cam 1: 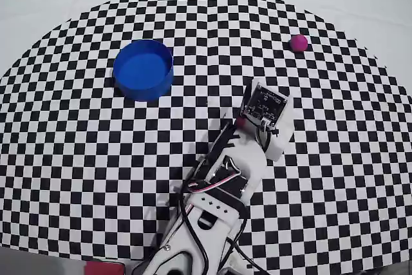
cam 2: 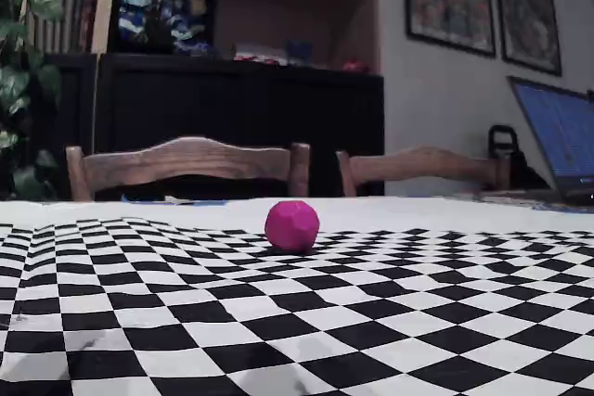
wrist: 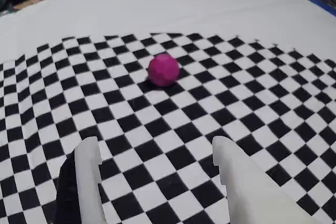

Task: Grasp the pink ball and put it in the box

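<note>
Blue box (cam 1: 143, 69) shows only overhead (pink ball (cam 1: 298, 43) everywhere).

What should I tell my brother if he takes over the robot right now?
Gripper: open, empty, hovering above the checkered mat, fingers pointed at the pink ball.
Pink ball: resting on the mat near its far right edge in the overhead view, untouched.
Box: blue tub on the left side in the overhead view, empty.
Done: arm aimed at the ball.
Left: reach, grasp, carry to the box, drop.
</note>
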